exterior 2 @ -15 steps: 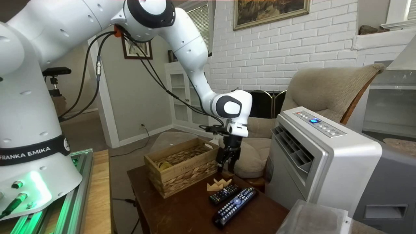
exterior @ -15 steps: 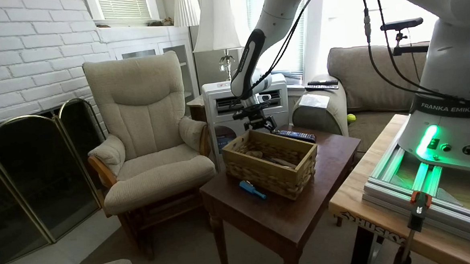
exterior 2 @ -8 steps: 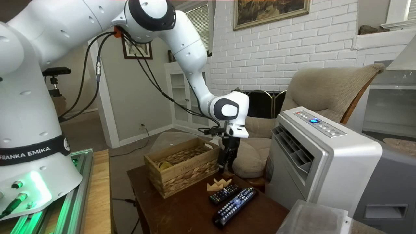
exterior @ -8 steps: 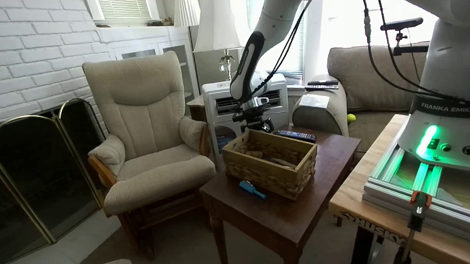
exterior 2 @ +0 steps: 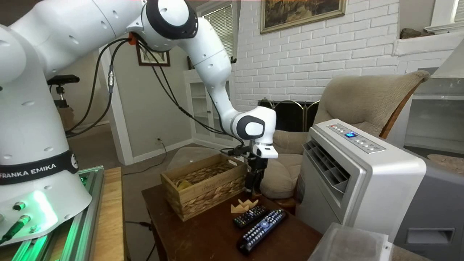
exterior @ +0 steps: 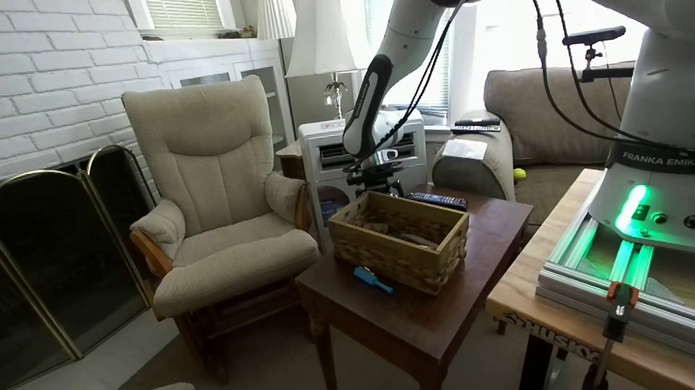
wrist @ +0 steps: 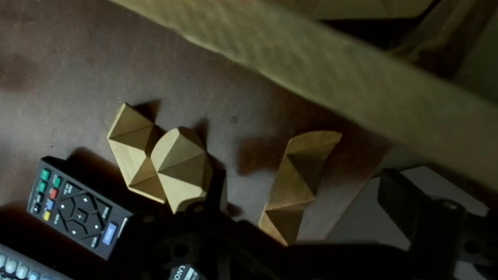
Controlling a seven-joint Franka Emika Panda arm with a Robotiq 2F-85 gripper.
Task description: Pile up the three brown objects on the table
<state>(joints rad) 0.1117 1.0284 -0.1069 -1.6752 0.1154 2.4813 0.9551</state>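
My gripper hangs with its jaws spread wide and nothing gripped, and in the wrist view they stand to either side of a lone brown piece, which lies in the gap on the table, with no contact that I can see. I judge that I am lining up on this piece because it sits apart, so I could close across its narrow way without dragging a neighbour. A second piece and a third piece lie outside one finger, close together; whether one leans on the other I cannot tell, but I see no pile of three. As a pair they would make a likely base. Past them on that same side lies a remote control, which probably limits the room there. My opposite finger shows beyond the table's edge, and the basket stands just beside the jaws, so a sideways nudge could push the lone piece over that edge; a straight, slow approach seems called for.
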